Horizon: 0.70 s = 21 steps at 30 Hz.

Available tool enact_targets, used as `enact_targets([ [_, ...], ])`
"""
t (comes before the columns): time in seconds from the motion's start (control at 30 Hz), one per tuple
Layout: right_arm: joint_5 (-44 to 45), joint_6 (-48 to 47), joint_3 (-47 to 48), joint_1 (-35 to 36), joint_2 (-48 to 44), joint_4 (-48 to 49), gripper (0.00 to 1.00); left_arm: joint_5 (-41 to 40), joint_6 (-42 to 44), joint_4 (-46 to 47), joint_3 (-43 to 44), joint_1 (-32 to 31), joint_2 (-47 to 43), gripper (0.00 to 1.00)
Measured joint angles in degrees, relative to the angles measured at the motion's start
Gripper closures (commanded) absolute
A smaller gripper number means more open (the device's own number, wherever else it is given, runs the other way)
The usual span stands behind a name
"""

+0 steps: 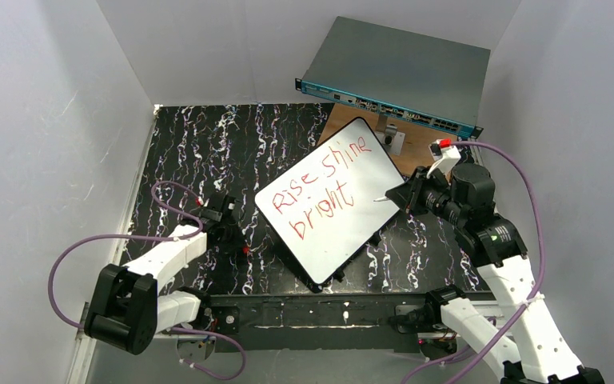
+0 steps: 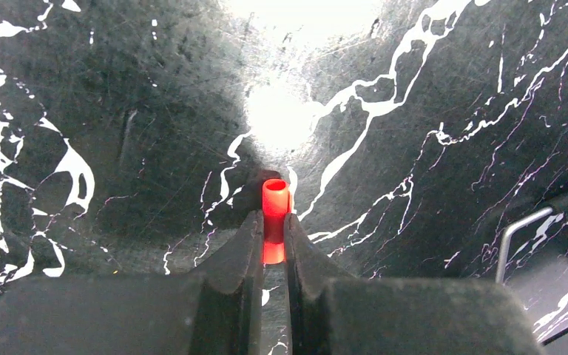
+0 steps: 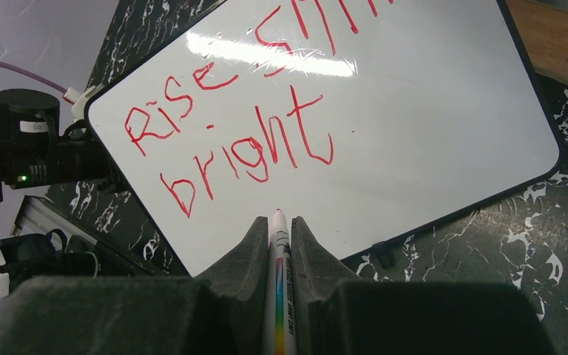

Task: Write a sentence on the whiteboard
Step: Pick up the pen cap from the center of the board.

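While the whiteboard (image 1: 353,234) sits turned at an angle in the middle of the black marbled table (image 1: 200,152), the sentence (image 1: 324,190) on it reads "Rise shine" on the top line and "bright" underneath, all in red marker. The writing fills the left and middle of the board, and the right part is bare white with a bit of glare across it.

The right jaws are clenched on a marker (image 3: 279,270), a white one with a rainbow stripe down the barrel. Its tip pokes out just past the fingertips and points at the board's right edge, below the "t" of "bright". The tip isn't touching the surface; it's well above it.

The left jaws are low over the table, just left of the board, squeezed onto a little red cap (image 2: 275,200) with its open end visible to the wrist camera. Can't say whether the cap touches the table.

At the far right there's a grey metal box (image 1: 400,68) with a teal front, propped up past the board's far corner, with a strip of brown wood (image 1: 420,148) under it.
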Motion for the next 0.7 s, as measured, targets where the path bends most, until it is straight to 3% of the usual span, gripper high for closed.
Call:
enact_targets([
  [0.2,0.2,0.0,0.0,0.0,-1.2,0.0,0.99,1.2,5.1,-2.2,1.4,0.0,0.3,1.00],
  [0.4,0.3,-0.1,0.0,0.0,-2.0,0.0,0.99,4.5,17.1,-9.0,9.0,0.0,-0.9,1.00],
  [0.7,-2.4,0.2,2.1,0.0,-1.1,0.0,0.99,15.2,29.4,-16.6,16.2,0.0,-11.3,1.00],
])
